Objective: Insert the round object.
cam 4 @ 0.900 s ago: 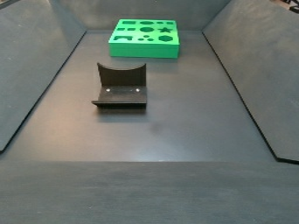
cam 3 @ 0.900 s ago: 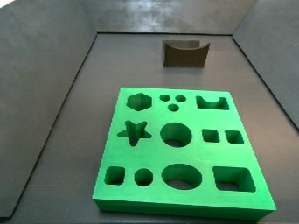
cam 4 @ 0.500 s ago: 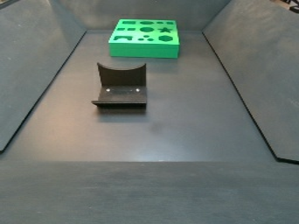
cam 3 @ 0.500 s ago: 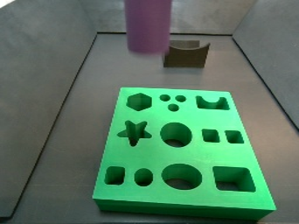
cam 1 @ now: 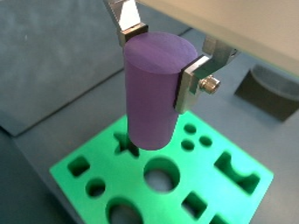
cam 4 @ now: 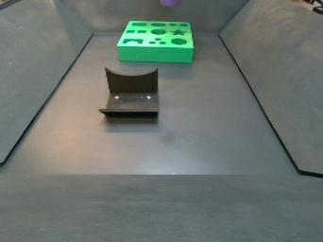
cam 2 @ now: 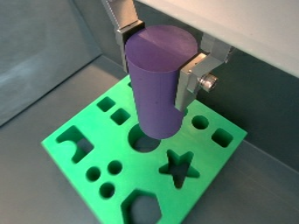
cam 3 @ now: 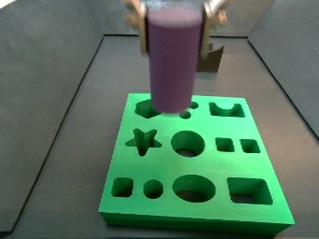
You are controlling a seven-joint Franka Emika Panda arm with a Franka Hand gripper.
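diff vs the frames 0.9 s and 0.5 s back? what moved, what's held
The gripper has brought the matte purple cylinder peg into a side view: absent 0.9 s ago, high at the back 0.5 s ago, now lower and nearer, hanging upright over the green foam shape board. The jaws are shut on the peg's upper end. The board and the dark fixture have not moved.

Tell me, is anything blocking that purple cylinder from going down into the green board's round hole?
Nothing visible does. The gripper holds the round object upright above the green board. In both wrist views only open air lies beneath it, and the mid-sized round hole looks empty.
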